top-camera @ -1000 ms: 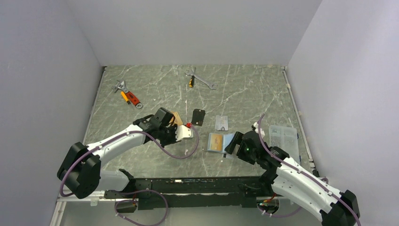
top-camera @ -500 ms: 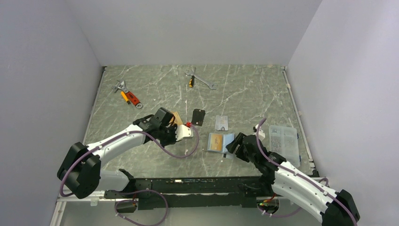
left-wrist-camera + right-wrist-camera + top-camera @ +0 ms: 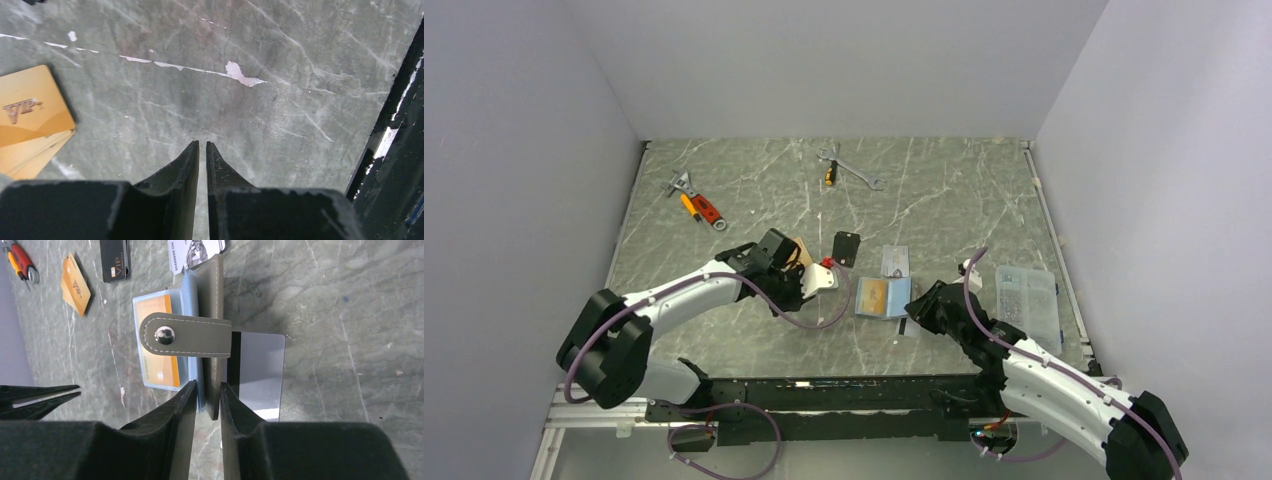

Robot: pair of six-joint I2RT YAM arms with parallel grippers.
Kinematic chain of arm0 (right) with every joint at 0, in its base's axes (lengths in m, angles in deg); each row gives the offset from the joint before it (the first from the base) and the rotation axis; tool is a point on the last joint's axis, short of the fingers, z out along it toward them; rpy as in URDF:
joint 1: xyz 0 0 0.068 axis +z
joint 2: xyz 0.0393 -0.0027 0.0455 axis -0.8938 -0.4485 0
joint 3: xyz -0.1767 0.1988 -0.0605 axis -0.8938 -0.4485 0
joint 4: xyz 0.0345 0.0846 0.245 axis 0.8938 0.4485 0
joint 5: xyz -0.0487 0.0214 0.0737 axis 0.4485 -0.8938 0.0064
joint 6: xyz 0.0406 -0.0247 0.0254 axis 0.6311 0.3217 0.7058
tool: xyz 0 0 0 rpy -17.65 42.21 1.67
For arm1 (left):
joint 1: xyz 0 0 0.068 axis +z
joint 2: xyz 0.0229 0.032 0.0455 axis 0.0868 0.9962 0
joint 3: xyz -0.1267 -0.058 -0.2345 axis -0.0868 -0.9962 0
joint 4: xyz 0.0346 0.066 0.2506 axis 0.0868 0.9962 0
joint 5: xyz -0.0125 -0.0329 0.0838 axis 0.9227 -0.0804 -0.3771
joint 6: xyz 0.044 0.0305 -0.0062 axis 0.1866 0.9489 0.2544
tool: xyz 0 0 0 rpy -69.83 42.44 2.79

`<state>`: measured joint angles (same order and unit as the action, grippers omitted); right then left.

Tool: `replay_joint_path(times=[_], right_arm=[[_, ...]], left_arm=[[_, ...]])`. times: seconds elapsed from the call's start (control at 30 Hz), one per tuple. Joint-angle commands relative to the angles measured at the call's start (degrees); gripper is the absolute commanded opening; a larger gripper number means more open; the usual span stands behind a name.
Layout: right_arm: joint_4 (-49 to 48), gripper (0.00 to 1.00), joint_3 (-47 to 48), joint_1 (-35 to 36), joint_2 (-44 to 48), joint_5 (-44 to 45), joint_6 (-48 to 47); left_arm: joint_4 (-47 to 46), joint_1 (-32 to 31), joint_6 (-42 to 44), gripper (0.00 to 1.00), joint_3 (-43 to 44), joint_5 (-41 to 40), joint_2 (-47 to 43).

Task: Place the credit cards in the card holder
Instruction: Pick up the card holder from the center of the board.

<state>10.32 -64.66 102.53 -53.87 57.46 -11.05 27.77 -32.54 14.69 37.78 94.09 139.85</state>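
Right gripper [image 3: 205,390] clamped on the near edge of the card holder [image 3: 210,290], taupe flap between its fingers. Holder lies open on the table [image 3: 280,100], pocketed orange card [image 3: 155,307] showing. Striped white card [image 3: 262,370] flat just beside flap. Left gripper [image 3: 202,145] closed, empty, loose orange card [image 3: 30,112] near, holder well apart.

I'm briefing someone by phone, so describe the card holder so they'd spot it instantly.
On the grey-green marbled table, look at the tip of the right gripper, near the front. The card holder is the taupe-grey wallet with a snap strap, open on an orange card in its blue pocket; nearby cards lie loose.
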Motion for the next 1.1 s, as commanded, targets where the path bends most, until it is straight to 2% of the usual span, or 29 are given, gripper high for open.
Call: replay_joint_path(times=[0.0, 0.13, 0.17, 0.23, 0.27, 0.4, 0.5, 0.57, 0.63, 0.8, 1.07], right_arm=[[-5.2, 0.25, 1.2, -0.1, -1.4, -0.4, -0.3], [-8.4, 0.2, 0.9, 0.3, -3.4, -0.5, -1.1], [-9.2, 0.22, 0.9, 0.6, -3.9, -0.4, -1.2], [-11.2, 0.38, 1.2, 0.8, -4.8, -0.4, -2.0], [-12.1, 0.41, 1.2, 0.9, -5.5, -0.3, -2.2], [-15.8, 0.46, 1.3, 1.6, -8.2, 0.1, -2.4], [-17.8, 0.47, 1.4, 2.0, -11.1, 0.7, -2.2], [-18.7, 0.44, 1.7, 2.2, -13.0, 1.3, -1.8], [-20.1, 0.37, 1.5, 2.5, -14.3, 2.0, -1.2], [-19.7, 0.02, 2.7, 3.8, -13.9, 3.4, -0.6], [-11.3, 0.0, 13.0, 9.8, -12.4, 4.3, -3.9]], left_arm=[[-1.2, 0.2, -1.9, 0.17, 2.9, 4.1, 2.2], [-1.4, 0.1, -1.7, 0.17, 2.6, 5.2, 2.1], [-1.6, 0.1, -1.7, 0.17, 2.2, 5.3, 2.0], [-2.2, 0.1, -1.5, 0.17, 1.4, 5.8, 1.8], [-2.4, 0.1, -1.4, 0.17, 1.2, 6.1, 1.8], [-2.3, 0.0, -0.3, 0.17, 1.5, 7.7, 3.2], [-1.5, -0.2, 0.5, 0.17, 3.1, 8.6, 5.1], [-0.7, -0.4, 0.8, 0.17, 4.2, 9.0, 6.4], [-0.1, -0.7, 0.8, 0.16, 4.7, 9.1, 6.6], [-1.0, -1.1, 0.2, 0.16, 2.6, 7.7, 3.9], [-4.1, -0.7, -1.3, 0.16, 0.3, 9.8, -0.7]])
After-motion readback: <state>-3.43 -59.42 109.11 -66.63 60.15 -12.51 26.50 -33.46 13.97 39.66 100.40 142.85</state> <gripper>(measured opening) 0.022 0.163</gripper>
